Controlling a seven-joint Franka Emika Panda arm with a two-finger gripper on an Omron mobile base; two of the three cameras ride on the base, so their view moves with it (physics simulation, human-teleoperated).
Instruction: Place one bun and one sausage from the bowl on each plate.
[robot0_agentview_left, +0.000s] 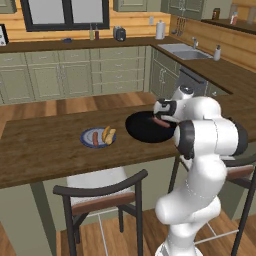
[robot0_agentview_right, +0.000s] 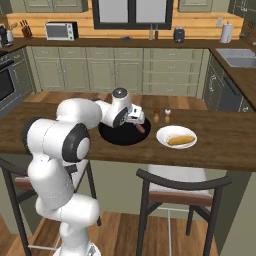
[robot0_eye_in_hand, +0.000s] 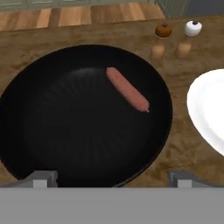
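Note:
The black bowl holds one pinkish sausage, lying toward its upper right in the hand view. My gripper hovers open over the bowl's near side, with nothing between its fingertips. On the blue-grey plate, left of the bowl, lie a sausage and a bun. The white plate to the right of the bowl carries a bun. The gripper hangs short of the bowl's sausage.
Two small shakers stand on the wooden counter behind the bowl and white plate. A dark chair stands at the counter's near edge. Another chair sits under the white plate's side.

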